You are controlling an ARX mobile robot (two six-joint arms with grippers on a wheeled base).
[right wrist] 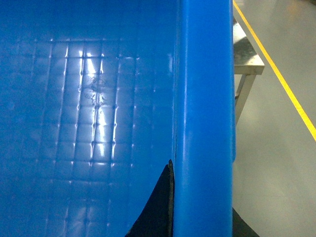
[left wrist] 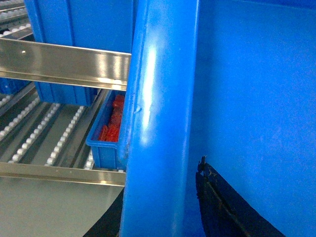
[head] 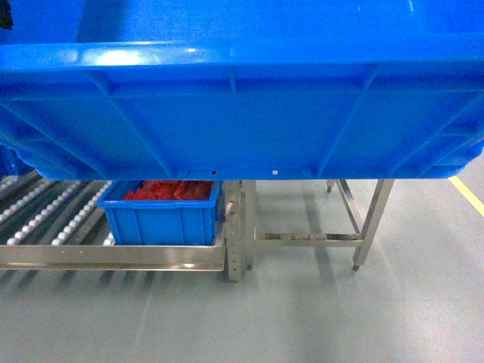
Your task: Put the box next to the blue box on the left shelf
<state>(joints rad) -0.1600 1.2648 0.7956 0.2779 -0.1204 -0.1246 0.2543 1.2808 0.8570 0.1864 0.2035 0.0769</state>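
The box [head: 242,113] is glossy blue plastic, smooth on the rim with shiny glare spots, and its inside floor [right wrist: 89,123] has a moulded grid texture. The left shelf [head: 113,255] is brushed silvery metal with white plastic rollers [left wrist: 29,133]. The smaller blue box [head: 162,223] is matt-ish plastic. The floor [head: 302,318] looks smooth grey, slightly reflective.

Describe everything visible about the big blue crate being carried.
The crate is bright blue glossy plastic with a thick rolled rim, ribbed walls and a grid-patterned floor, seemingly empty. It is held level above the floor, filling the upper half of the head view. A dark gripper finger lies against its inner wall on the left, another on the right.
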